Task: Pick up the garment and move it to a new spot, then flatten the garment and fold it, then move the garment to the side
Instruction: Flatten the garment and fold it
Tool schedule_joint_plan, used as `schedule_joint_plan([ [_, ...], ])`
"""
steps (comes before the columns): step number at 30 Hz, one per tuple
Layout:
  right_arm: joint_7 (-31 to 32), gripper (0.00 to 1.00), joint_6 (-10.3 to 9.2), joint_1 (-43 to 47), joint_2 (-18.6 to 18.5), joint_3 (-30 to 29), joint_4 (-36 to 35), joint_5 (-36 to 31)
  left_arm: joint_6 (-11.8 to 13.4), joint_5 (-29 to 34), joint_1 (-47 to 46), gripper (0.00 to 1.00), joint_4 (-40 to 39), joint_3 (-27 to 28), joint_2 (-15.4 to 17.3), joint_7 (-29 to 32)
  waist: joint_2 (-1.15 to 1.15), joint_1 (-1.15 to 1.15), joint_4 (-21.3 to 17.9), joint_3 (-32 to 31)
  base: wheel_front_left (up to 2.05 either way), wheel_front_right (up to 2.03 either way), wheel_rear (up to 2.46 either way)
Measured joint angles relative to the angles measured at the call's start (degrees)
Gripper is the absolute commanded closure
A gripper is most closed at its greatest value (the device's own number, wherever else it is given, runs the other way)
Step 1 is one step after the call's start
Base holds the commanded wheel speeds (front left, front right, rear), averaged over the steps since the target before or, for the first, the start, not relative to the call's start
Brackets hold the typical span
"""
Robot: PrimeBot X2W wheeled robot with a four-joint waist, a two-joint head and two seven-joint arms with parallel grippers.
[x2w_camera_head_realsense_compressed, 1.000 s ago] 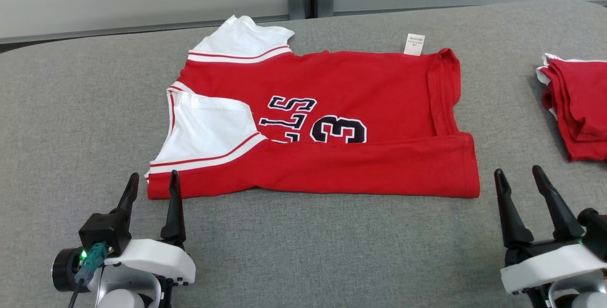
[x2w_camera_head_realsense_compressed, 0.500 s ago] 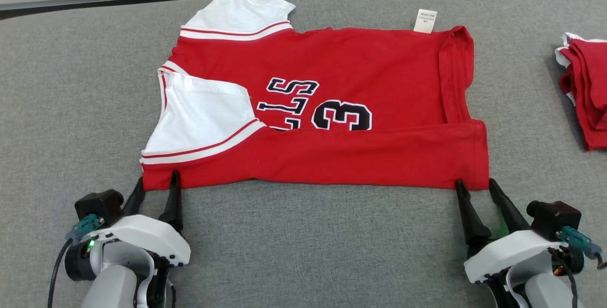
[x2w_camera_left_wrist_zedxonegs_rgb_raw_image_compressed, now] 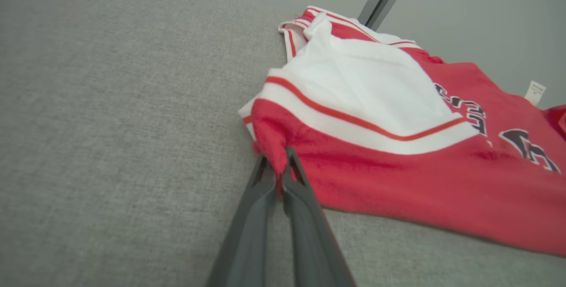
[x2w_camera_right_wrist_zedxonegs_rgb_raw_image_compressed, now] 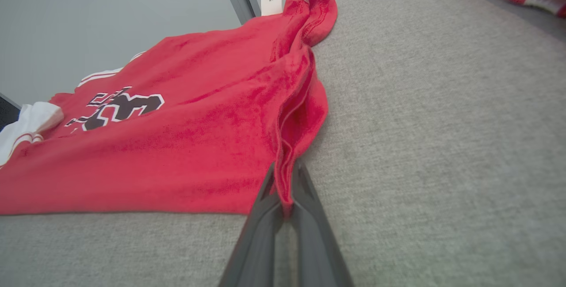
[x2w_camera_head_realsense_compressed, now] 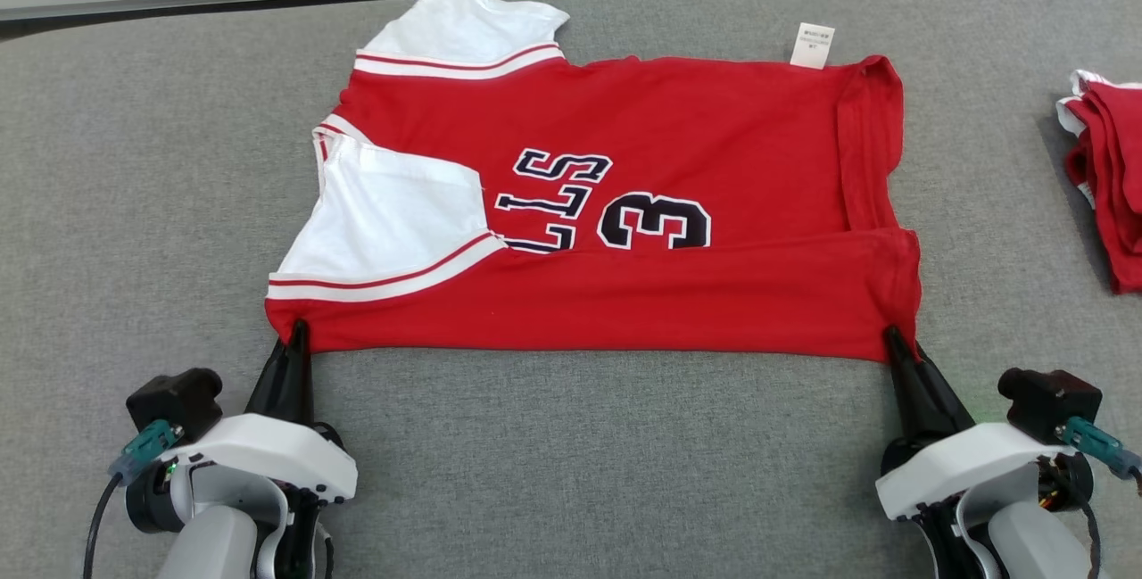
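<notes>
The red short-sleeved jersey with white sleeves and dark lettering [x2w_camera_head_realsense_compressed: 642, 293] lies spread across the middle of the grey fabric-covered table [x2w_camera_head_realsense_compressed: 571, 454]. Its near long edge is doubled over into a red band that partly covers the lettering. A white care label [x2w_camera_head_realsense_compressed: 812, 45] sticks out from its far edge.

The left gripper [x2w_camera_head_realsense_compressed: 296, 336] is pinched tight on the jersey's near-left corner, with a small tuft of red cloth squeezed between the fingers. The right gripper [x2w_camera_head_realsense_compressed: 895, 340] is pinched the same way on the near-right corner, where the cloth is drawn into a raised pleat.

Both bites look shallow, taken at the very tips of the corners. If the arms lift or pull quickly, a corner could slide out and that side would drop. The left wrist view does not show how many layers of the doubled band are caught. A grip on one layer alone would likely open the band and spoil the fold.

Uneven pulling by the two arms could skew the cloth or drag the white sleeve [x2w_camera_head_realsense_compressed: 393, 222] out of place.

A pile of red cloth [x2w_camera_head_realsense_compressed: 1115, 186] sits well apart at the far right. A wide sweep that way might disturb it.
</notes>
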Motion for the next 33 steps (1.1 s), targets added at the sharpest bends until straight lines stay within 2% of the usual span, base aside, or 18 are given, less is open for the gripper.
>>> schedule_joint_plan([
  [6, -0.36, 1.00, 0.00, 4.13, -1.32, -0.03, -2.45, 1.71, 0.12, -0.51, 5.24, 1.00, -5.08, 0.20, 0.42, 0.13, 0.00, 0.00, 1.54, -1.92, 0.00, 0.00, 0.00],
  [11, 2.38, 1.00, 0.02, 10.98, -2.86, -2.24, -6.82, 2.87, 1.82, -1.12, 13.38, 1.00, -12.20, -0.90, 0.31, 3.34, 0.00, 0.00, 3.19, -4.41, 0.00, 0.00, 0.00],
  [18, 6.33, 1.00, 0.02, 19.02, -1.15, -6.65, -12.91, 0.94, 4.15, -1.78, 21.04, 1.00, -17.88, -1.30, 0.69, 7.71, 0.00, 0.00, 4.25, -7.46, 0.00, 0.00, 0.00],
  [19, 7.12, 0.96, 0.02, 19.76, -0.97, -6.90, -13.62, 0.66, 4.59, -1.89, 21.67, 1.00, -18.47, -1.42, 0.71, 8.53, 0.00, 0.00, 4.20, -7.77, 0.00, 0.00, 0.00],
  [20, 7.88, 0.64, 0.02, 20.31, -0.70, -7.21, -14.17, 0.54, 5.20, -1.67, 21.97, 1.00, -18.79, -1.85, 0.91, 9.82, 0.00, 0.00, 4.16, -7.95, 0.00, 0.00, 0.00],
  [21, 8.78, 0.04, 0.02, 20.65, -0.51, -7.31, -14.67, 0.38, 5.41, -1.29, 22.09, 0.73, -19.19, -2.15, 1.22, 10.25, 0.00, 0.00, 4.10, -8.00, 0.00, 0.00, 0.00],
  [22, 9.33, 0.00, 0.02, 20.85, -0.29, -7.42, -15.16, 0.25, 5.69, -1.30, 22.08, 0.00, -19.74, -2.15, 1.29, 10.43, 0.00, 0.00, 4.04, -8.02, 0.00, 0.00, 0.00],
  [26, 9.96, 0.00, 0.01, 20.78, 0.02, -8.28, -17.84, -1.67, 6.11, -0.99, 22.02, 0.00, -21.25, -2.45, 1.71, 10.67, 0.00, 0.00, 3.35, -8.26, 0.00, 0.00, 0.00],
  [33, 7.67, 0.00, 0.00, 18.34, -0.40, -12.58, -25.02, -8.55, 10.14, 6.70, 19.41, 0.00, -26.87, -3.02, 2.31, 2.85, 0.00, 0.00, 1.89, -8.90, 0.00, 0.00, 0.00],
])
